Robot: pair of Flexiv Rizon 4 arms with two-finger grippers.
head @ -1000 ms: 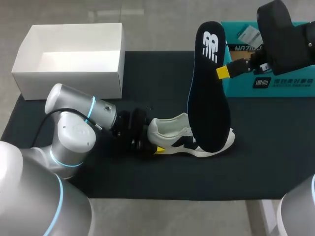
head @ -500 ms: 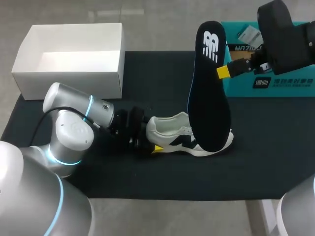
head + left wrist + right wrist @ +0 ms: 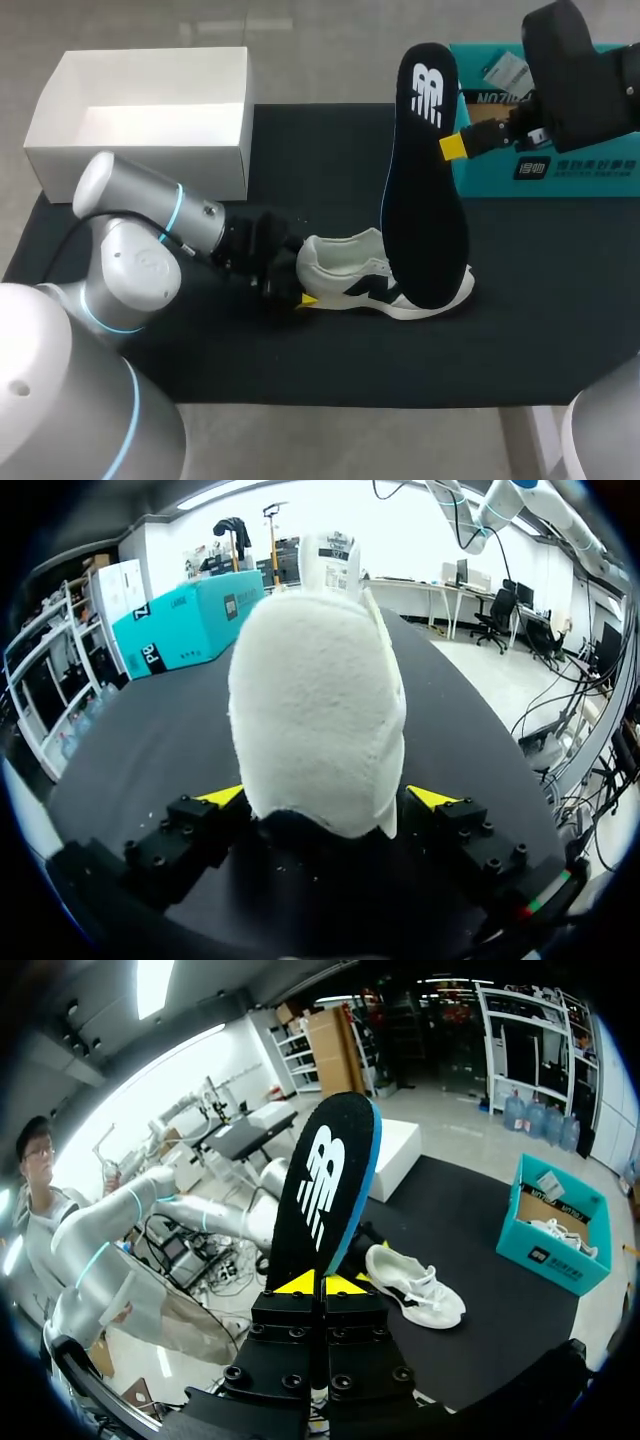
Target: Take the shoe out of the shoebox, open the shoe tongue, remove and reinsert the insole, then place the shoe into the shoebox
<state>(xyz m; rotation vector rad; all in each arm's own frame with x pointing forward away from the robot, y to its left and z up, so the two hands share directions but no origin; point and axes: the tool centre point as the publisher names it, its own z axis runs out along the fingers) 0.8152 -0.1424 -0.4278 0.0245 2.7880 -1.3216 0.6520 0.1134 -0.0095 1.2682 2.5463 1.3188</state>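
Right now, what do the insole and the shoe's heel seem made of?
Insole: likely foam, with a matte black face and a thin blue edge showing. Shoe: the heel looks like soft off-white suede or felt-like fabric, judging by its fuzzy, napped surface.

In the left wrist view the heel of the shoe [image 3: 315, 700] fills the space at the left gripper [image 3: 327, 798] and hides everything ahead of it: toe, laces and opening. In the head view the insole [image 3: 425, 190], standing on end, covers the shoe from its lacing almost to the toe, but the opening can be seen. At the shoe's 9 o'clock the left gripper can be seen beyond its own wrist. The right arm [image 3: 580, 70], cut off at 2 o'clock, covers much of the teal box [image 3: 560, 175], whose inside is hidden in that view. In the right wrist view the insole hides the left gripper and part of the white box [image 3: 398, 1150]. Its lower end is hidden by the right gripper [image 3: 322, 1282]. The teal box's contents include a white shoe.
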